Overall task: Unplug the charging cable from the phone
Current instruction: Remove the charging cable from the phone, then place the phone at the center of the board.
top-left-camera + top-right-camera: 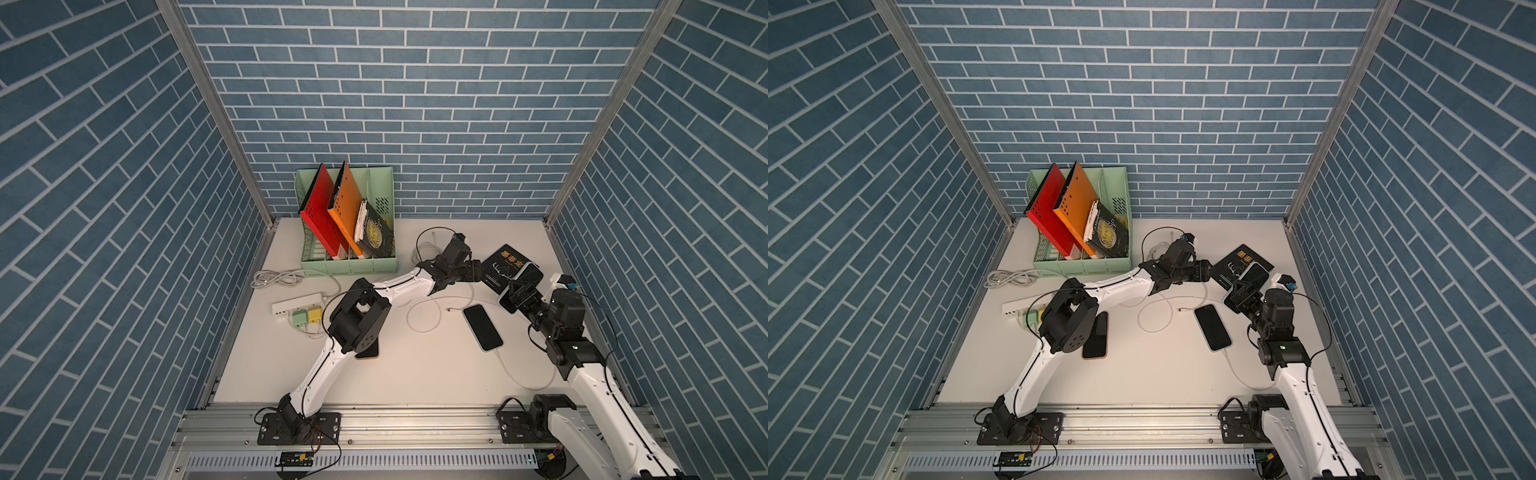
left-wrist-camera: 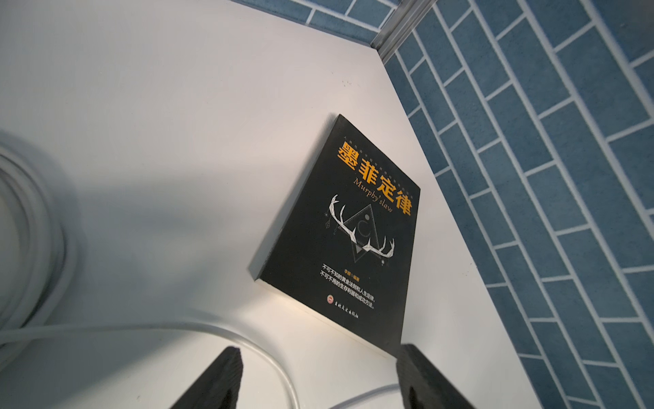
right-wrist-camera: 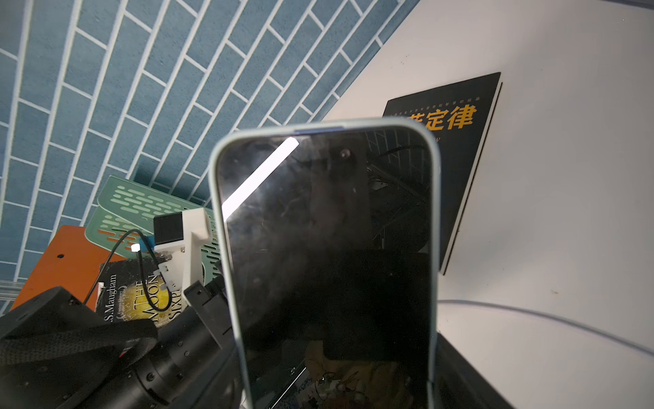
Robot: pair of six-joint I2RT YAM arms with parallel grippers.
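In both top views the right gripper (image 1: 519,293) is clenched on the phone (image 1: 531,273), held raised beside the black book (image 1: 505,259), while the charging cable (image 1: 408,318) lies looped on the table (image 1: 374,374), its free plug (image 1: 449,309) well apart from that phone. The left wrist view shows the left gripper (image 2: 320,350) released, fingers (image 2: 219,379) spread on nothing, with white cable (image 2: 212,324) crossing the table beneath. The right wrist view shows the phone seated in the jaws, lower end hidden; the unplugging looks done, so lift the right arm straight up, clear of the cable, and set the phone down flat.
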